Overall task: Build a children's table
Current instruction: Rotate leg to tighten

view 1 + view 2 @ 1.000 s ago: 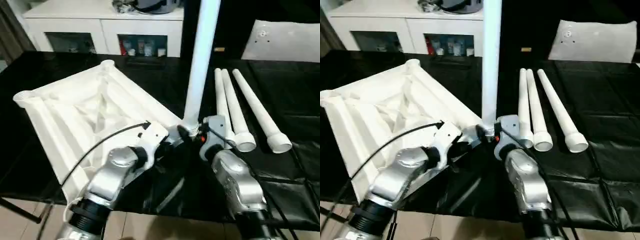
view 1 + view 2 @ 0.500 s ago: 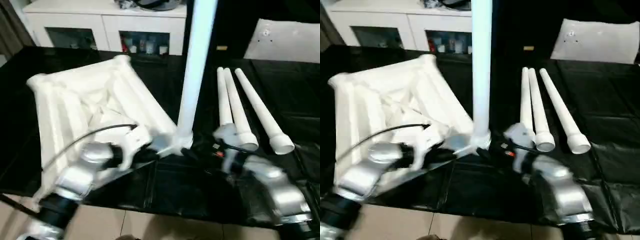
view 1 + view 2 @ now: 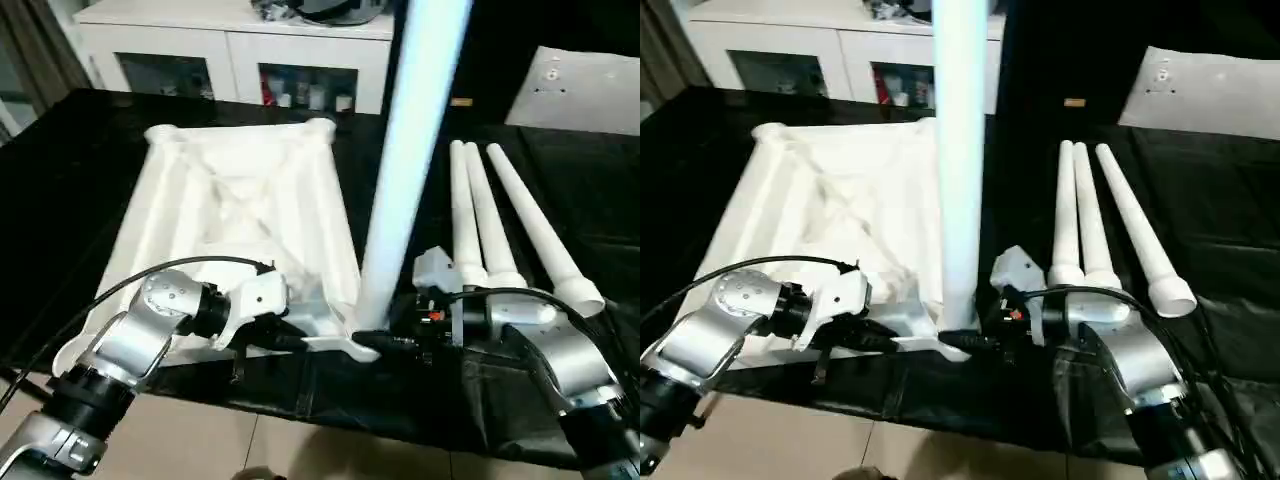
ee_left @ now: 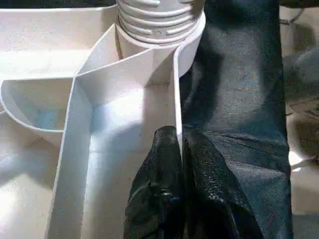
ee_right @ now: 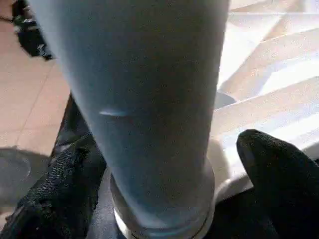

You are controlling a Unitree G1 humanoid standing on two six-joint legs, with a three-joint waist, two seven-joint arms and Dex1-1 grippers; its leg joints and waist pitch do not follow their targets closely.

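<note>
White plastic, the tabletop [image 3: 240, 215] lies ribs-up on the black table [image 3: 70, 190], its near edge pinched by the left gripper [image 4: 180, 144], while the right gripper [image 5: 164, 164] brackets, fingers apart, the upright leg [image 3: 410, 170].

A white glass-door cabinet [image 3: 240, 55] stands behind the black-covered work table [image 3: 70, 170].

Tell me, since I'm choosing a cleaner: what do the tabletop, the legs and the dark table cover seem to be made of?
Tabletop: looks like moulded white plastic with a semi-matte finish, going by its thin ribs and rounded corner sockets.
Standing leg: probably smooth plastic tube, with a soft sheen and moulded thread rings at its base; the three lying legs match.
Cover: apparently glossy black plastic sheeting, creased and reflective.
</note>
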